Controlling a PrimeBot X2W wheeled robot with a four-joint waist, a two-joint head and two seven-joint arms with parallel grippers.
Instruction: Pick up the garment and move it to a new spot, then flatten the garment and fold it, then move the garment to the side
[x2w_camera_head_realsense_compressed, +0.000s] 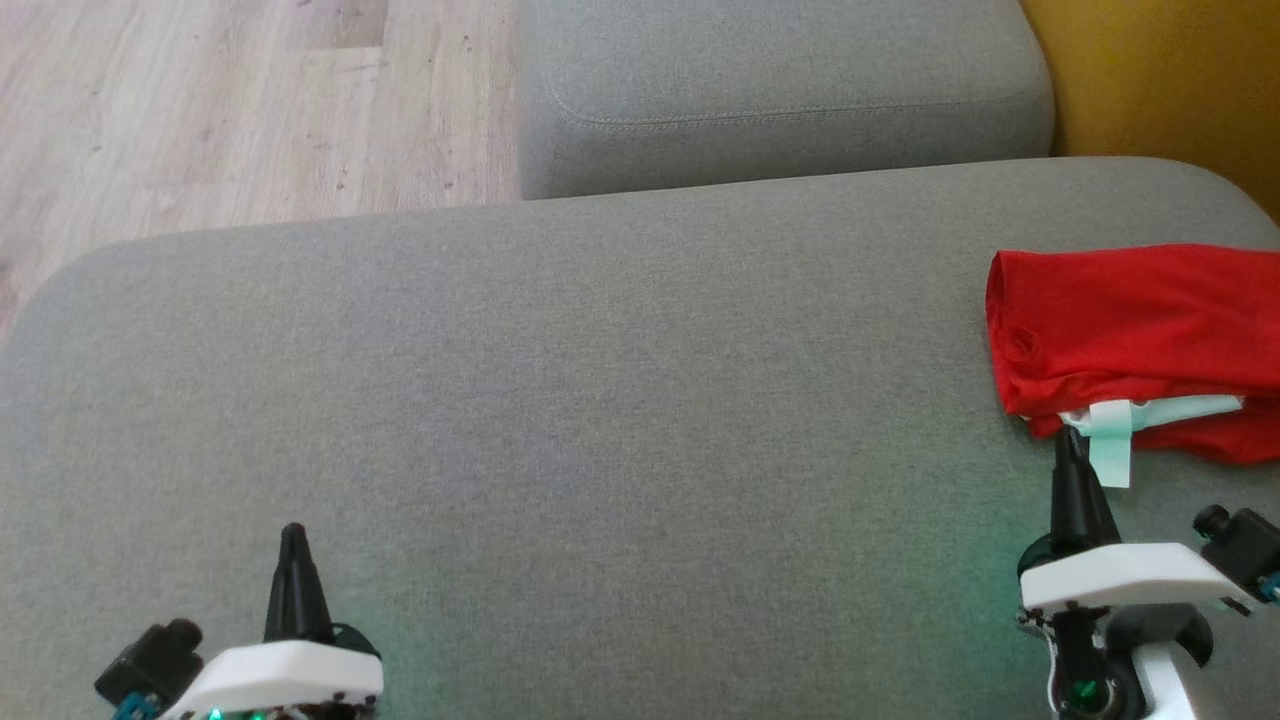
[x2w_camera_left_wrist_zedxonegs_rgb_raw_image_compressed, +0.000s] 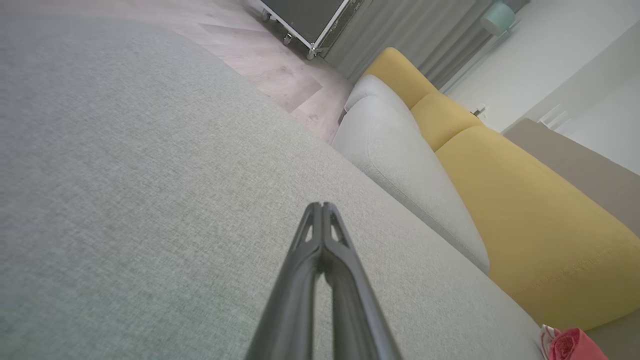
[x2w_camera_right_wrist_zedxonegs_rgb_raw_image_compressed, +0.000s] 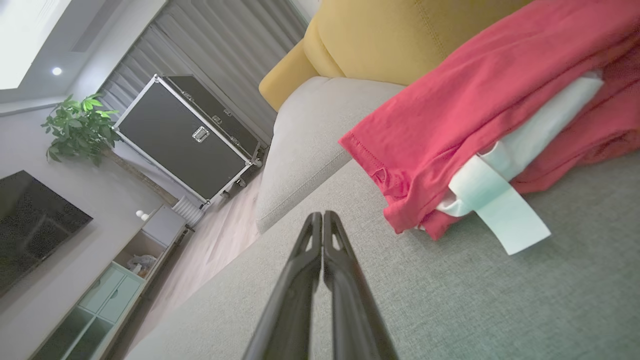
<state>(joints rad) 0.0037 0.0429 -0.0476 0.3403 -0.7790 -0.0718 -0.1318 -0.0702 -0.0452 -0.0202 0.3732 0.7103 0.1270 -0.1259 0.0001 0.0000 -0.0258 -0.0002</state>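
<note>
Garment (x2w_camera_head_realsense_compressed: 1140, 320) at right end of cushion (x2w_camera_head_realsense_compressed: 600, 400)

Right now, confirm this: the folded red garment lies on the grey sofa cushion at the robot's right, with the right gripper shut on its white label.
No. The right wrist view shows the right gripper shut on nothing, its fingers beside the red garment, clear of the white label. The garment lies on the grey sofa cushion, at the robot's right.

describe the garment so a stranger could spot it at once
Start at the wide grey sofa cushion and follow it to its right end. A folded red garment lies there. It is the only red thing, with a pale strip sticking out of its near edge.
</note>
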